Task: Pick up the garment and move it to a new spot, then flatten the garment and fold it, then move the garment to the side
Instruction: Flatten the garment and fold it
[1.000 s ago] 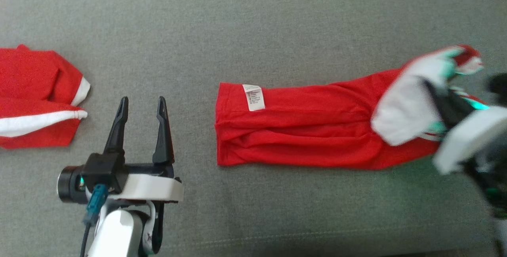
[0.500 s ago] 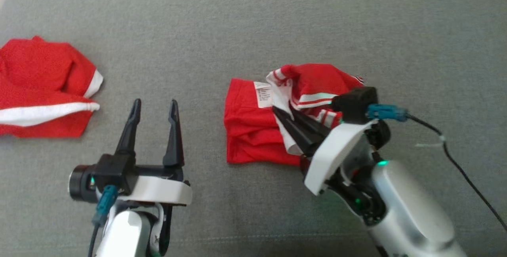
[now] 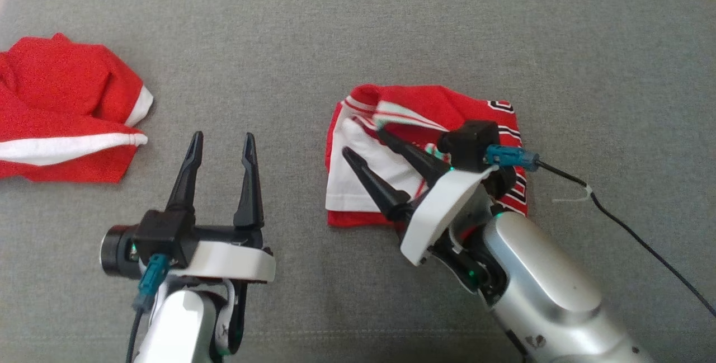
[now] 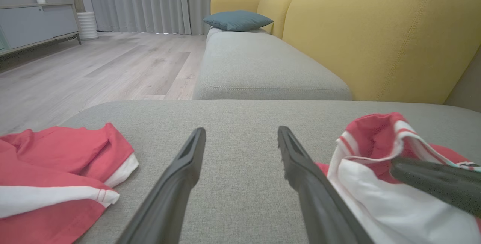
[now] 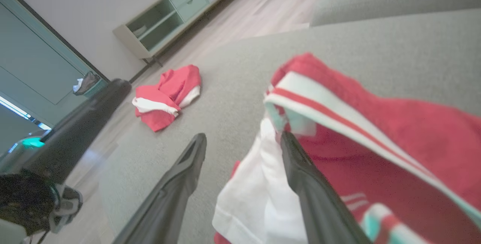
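The red sports garment (image 3: 425, 105), with a white panel and striped red-and-white trim, lies folded into a compact bundle on the grey fabric cushion (image 3: 391, 16), just right of centre in the head view. Its white panel faces up on its 9 o'clock side. The right claw (image 3: 366, 144) is over that panel, its two dark fingers spread apart and pointing toward 10 o'clock, with the cloth beneath them and not clamped. The left claw (image 3: 222, 138), also wide open and empty, hovers over bare cushion at the garment's 9 o'clock, fingers toward 12 o'clock. Well beyond it, at 9 o'clock, lies a second crumpled red garment (image 3: 61, 89) with white bands. A black cable (image 3: 632, 234) trails from the right wrist toward 4 o'clock.
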Robot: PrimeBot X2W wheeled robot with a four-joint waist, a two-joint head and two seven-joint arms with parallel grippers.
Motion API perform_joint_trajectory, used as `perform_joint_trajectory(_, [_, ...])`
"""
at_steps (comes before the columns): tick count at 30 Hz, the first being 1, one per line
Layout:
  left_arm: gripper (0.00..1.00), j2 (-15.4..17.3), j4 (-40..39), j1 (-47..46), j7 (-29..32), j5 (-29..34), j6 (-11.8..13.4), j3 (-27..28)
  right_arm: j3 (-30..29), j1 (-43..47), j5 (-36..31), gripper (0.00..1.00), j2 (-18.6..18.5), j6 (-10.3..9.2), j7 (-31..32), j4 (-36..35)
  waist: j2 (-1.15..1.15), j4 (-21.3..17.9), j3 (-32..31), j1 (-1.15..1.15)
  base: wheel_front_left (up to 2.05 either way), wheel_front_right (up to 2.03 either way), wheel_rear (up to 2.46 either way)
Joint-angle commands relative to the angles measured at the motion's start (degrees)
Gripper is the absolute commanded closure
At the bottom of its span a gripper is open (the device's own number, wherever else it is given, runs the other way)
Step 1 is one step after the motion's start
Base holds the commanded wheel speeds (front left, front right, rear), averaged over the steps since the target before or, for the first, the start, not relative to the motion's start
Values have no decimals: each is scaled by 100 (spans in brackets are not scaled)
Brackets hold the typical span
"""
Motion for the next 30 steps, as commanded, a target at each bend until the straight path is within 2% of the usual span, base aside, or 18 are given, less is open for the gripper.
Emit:
perform_joint_trajectory(1, [0, 2, -172, -174, -30, 43, 26, 194, 152, -213, 10, 0, 143, 37, -185, -240, 0, -13, -2, 0, 0, 0, 0])
perform_joint_trajectory(6, [0, -9, -166, -162, -30, 55, 23, 212, 391, -398, 28, 0, -22, 37, -643, -597, 0, -60, -20, 0, 0, 0, 0])
perform_joint_trajectory(10, [0, -14, -167, -127, -30, 71, 30, 241, 192, -406, -129, 0, -284, 37, -1134, -1053, 0, -123, -50, 0, 0, 0, 0])
perform_joint_trajectory(15, [0, -13, -170, -101, -30, 105, 32, 283, -885, -41, -740, 0, -648, 37, -1680, -1519, 0, -201, -69, 0, 0, 0, 0])
perform_joint_trajectory(22, [0, 23, -195, -58, -30, 156, 46, 373, -2441, 1023, -1397, 0, -888, 37, -1691, -1988, 0, -320, -95, 0, 0, 0, 0])
perform_joint_trajectory(26, [0, 71, -189, -26, -30, 178, 49, 434, -2979, 1658, -1606, 0, -862, 37, -1599, -2191, 0, -366, -187, 0, 0, 0, 0])
perform_joint_trajectory(30, [0, 142, -175, 59, -30, 186, 51, 510, -3258, 2193, -1723, 0, -776, 37, -1479, -2308, 0, -408, -348, 0, 0, 0, 0])
